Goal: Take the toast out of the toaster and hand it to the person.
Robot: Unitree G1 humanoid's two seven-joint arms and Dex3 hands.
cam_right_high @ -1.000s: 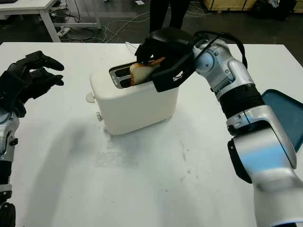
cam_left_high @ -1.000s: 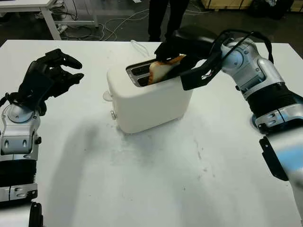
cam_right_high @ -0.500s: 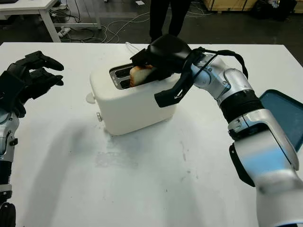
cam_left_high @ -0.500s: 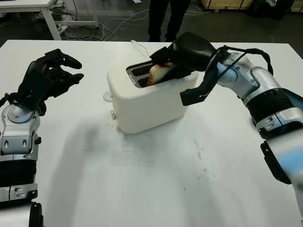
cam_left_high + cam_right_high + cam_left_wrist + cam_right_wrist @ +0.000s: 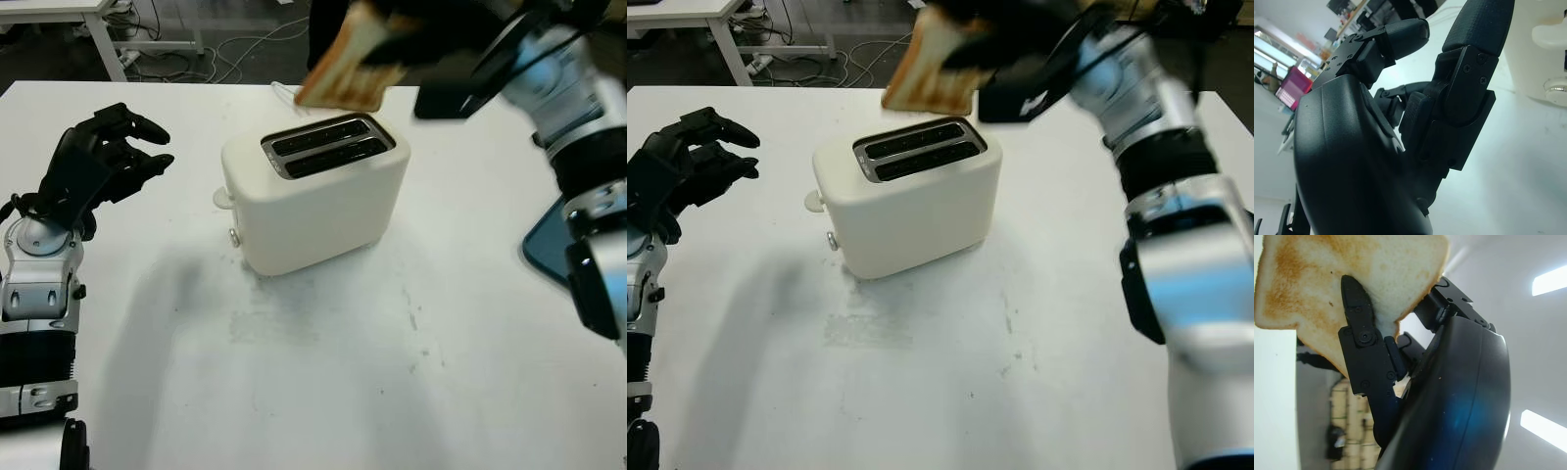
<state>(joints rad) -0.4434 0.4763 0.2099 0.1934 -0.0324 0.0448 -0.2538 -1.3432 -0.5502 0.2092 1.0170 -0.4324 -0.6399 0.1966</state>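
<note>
Toast (image 5: 345,69) hung in the air above and behind the toaster (image 5: 315,191), well clear of its slots, tilted with its browned face turned toward the robot. The right hand (image 5: 1014,39) had it pinched at the far edge of the scene, raised high over the back of the tabletop (image 5: 323,372); from the wrist, one of its black fingers (image 5: 1364,340) lay pressed across the golden face of the slice while the others closed on it from behind.

The toaster, a cream-white two-slot box, sat on the white tabletop a little back of the middle, both slots dark and with nothing standing up out of them. A small round knob and a lever showed on its left end.

The left hand (image 5: 98,162) was held up over the left side of the tabletop, well apart from the toaster, fingers (image 5: 1400,36) curled loosely with nothing in them.

A blue tray (image 5: 549,240) lay at the right edge of the tabletop, partly behind the right arm. Beyond the far edge a person's dark trouser legs (image 5: 323,20) stood on the floor, near loose cables (image 5: 225,54) and the leg of another white table (image 5: 98,24).
</note>
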